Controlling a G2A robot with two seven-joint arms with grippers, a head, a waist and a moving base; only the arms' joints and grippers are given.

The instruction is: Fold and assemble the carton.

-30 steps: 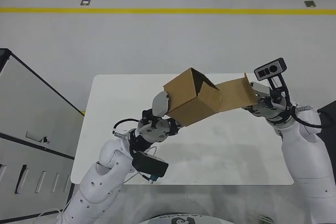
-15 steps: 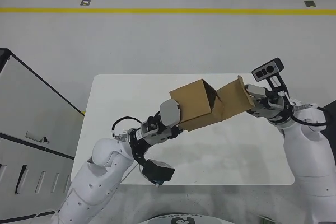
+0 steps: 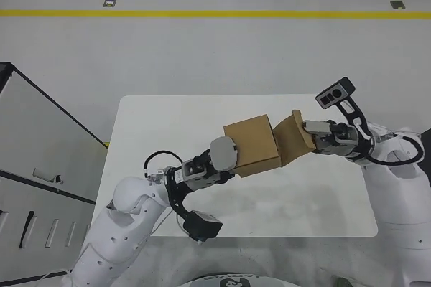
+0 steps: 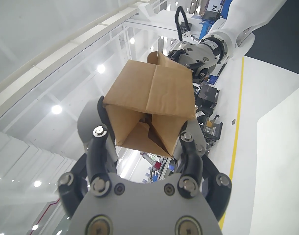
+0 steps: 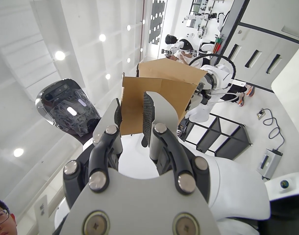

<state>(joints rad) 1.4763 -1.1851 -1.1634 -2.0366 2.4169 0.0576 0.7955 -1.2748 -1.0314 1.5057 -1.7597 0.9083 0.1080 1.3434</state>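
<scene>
The left gripper (image 4: 144, 118) has its fingers closed across one end of the brown carton (image 3: 253, 143), at the carton's 9 o'clock side. The carton is held over the white table (image 3: 165, 143), a little toward 2 o'clock from the table's middle. At the carton's 3 o'clock end, the right gripper (image 5: 132, 106) pinches a cardboard flap (image 3: 291, 140) between its fingers.

The carton (image 3: 253, 143) hangs above the worktop (image 3: 165, 129), with the left gripper (image 3: 226, 155) and right gripper (image 3: 310, 136) blocking its two ends. There is room to pass over the worktop's far strip and near edge. A cabinet (image 3: 29, 136) walls the left side.
</scene>
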